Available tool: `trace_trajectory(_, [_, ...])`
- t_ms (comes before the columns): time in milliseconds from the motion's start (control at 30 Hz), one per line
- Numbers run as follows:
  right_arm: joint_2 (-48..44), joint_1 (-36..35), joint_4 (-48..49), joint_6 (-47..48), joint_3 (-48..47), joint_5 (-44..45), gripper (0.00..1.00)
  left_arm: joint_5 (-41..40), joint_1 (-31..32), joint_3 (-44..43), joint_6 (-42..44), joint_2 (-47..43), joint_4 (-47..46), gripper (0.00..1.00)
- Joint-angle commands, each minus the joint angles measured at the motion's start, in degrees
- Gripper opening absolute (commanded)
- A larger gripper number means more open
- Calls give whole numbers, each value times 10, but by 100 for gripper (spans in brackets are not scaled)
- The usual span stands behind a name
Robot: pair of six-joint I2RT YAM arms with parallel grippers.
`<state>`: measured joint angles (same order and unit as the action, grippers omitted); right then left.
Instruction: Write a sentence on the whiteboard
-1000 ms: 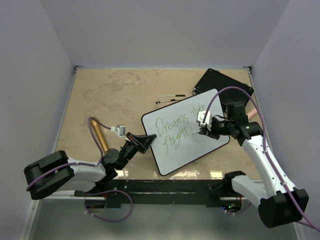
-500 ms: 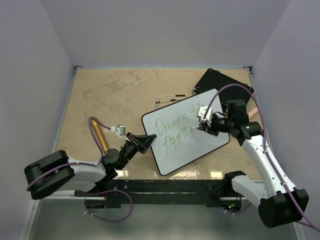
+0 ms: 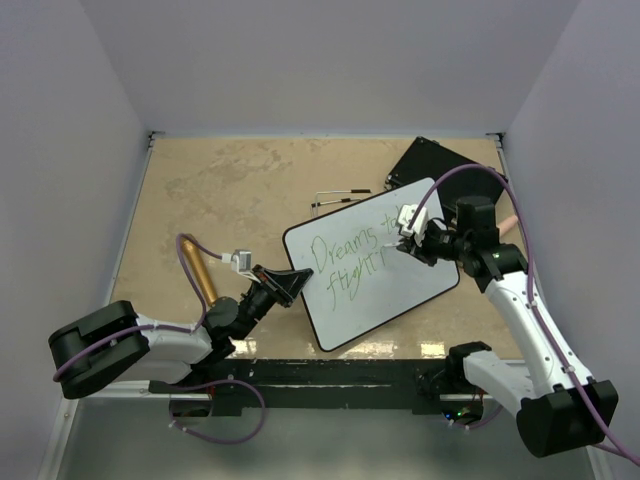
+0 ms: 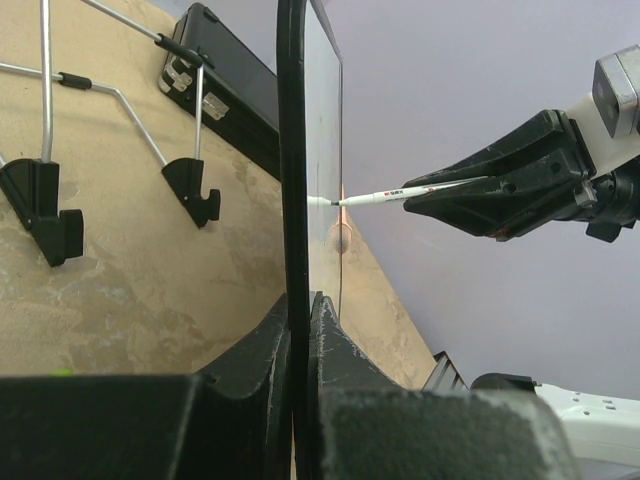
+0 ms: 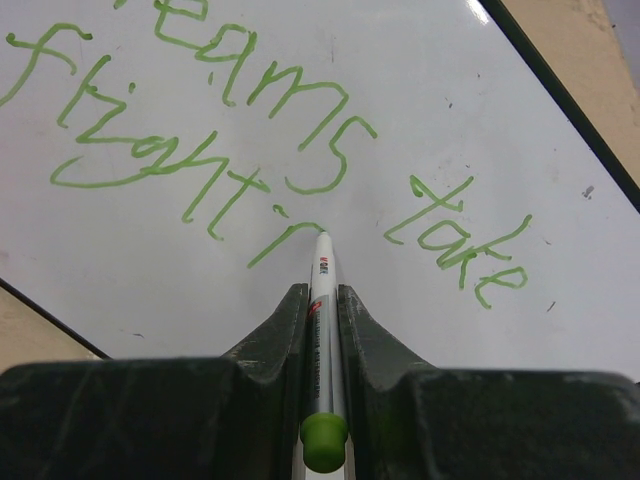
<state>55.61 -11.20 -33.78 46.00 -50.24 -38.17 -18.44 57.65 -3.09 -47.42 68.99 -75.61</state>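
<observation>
Near: left hand (image 3: 283, 283) clamped on near-left edge of whiteboard (image 3: 375, 295), which is held askew above tabletop (image 3: 220, 190) between both arms. Green writing reads "Dreams take flight". Mid: right hand (image 3: 413, 246) closed tight around green marker (image 5: 322, 290), tip touching whiteboard just after "flight". Far: wire stand (image 3: 335, 198), black hard case by whiteboard's far corner. Risks: heavy tip pressure could shift whiteboard in left hand, skewing the stroke; marker could slip between fingers; wrist could drag across "take" and smudge ink.
</observation>
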Motion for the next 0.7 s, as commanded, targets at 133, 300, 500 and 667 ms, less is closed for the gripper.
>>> trace_trajectory(133, [-9,0,-31,26,-9,28,0,27,1,30,55,-3,-2,0])
trace_trajectory(300, [7,0,-89,81,-14,13,0,28,2,30,56,-3,-2,0])
trace_trajectory(500, [12,0,-118,96,-9,21,0,28,1,29,56,2,-5,0])
trace_trajectory(667, [-12,0,-61,45,-15,24,0,30,1,28,56,2,-5,0])
